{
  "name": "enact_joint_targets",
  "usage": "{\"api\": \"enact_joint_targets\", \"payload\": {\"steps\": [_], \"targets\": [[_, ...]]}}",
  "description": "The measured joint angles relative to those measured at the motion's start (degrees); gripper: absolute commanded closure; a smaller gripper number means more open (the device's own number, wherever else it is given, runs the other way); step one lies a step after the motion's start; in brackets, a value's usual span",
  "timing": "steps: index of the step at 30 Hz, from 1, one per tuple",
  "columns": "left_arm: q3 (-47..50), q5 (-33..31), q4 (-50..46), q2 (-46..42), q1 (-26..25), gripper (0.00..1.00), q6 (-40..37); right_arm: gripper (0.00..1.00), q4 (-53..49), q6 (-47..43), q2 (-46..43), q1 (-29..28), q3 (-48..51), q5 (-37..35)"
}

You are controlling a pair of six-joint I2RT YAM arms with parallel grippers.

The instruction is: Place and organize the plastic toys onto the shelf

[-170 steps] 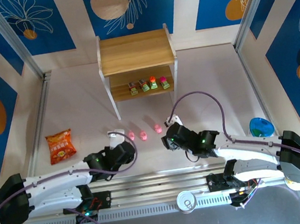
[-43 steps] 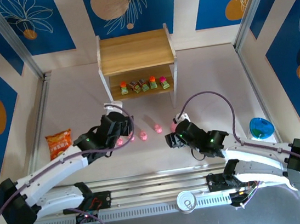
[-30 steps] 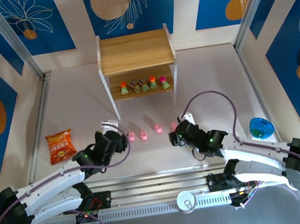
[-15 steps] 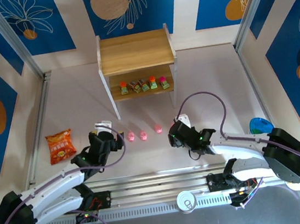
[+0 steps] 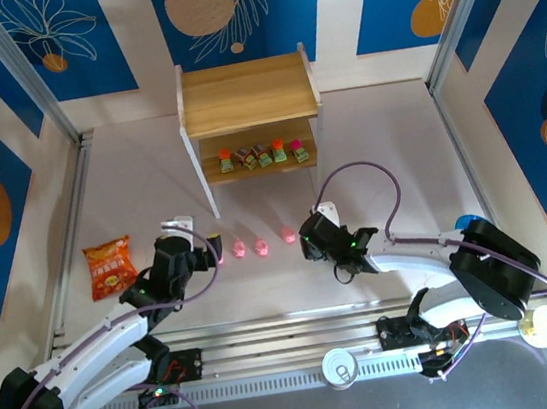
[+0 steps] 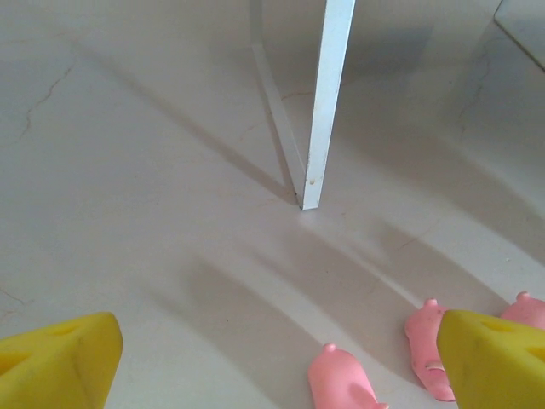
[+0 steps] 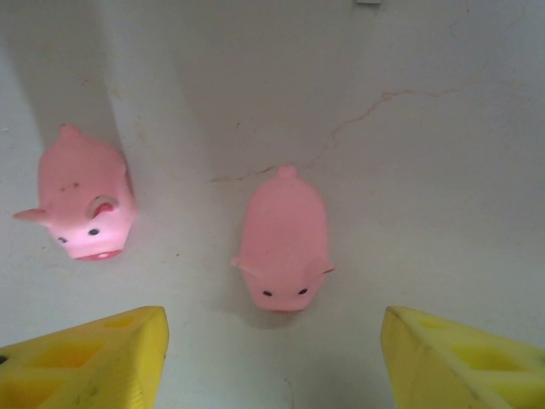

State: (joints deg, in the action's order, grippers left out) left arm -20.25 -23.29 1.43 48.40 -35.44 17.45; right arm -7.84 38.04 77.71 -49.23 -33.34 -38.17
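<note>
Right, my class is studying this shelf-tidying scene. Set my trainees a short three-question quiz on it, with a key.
1. How many blocky toys stand on the lower tier of the shelf?
2. True or false: the left gripper is shut.
3. What lies between the open fingers of the right gripper? A) a blocky toy B) a pink pig C) nothing

Key: 1. five; 2. false, its fingers stand wide apart; 3. B
</note>
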Motion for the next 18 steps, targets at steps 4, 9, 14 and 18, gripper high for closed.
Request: {"api": "enact_joint_targets", "payload": {"steps": [4,9,14,18], "targets": [[0.20,0.20,0.04,-0.70,0.35,0.04,0.00,0.35,1.46,-0.42,1.36,1.09,-0.02,0.00],[0.28,0.39,0.02,-0.57,0.46,0.05,0.00,0.36,2.84,-0.85,3.52,1.79,-0.35,0.00],[0.28,0.42,0.04,-0.44,0.81,0.04,0.02,0.39,4.22,-1.09,5.33,2.84,-1.11,0.00],[0.31,0.61,0.04,0.15,1.07,0.04,0.02,0.43,4.90,-1.57,6.62,3.56,-1.57,0.00]]}}
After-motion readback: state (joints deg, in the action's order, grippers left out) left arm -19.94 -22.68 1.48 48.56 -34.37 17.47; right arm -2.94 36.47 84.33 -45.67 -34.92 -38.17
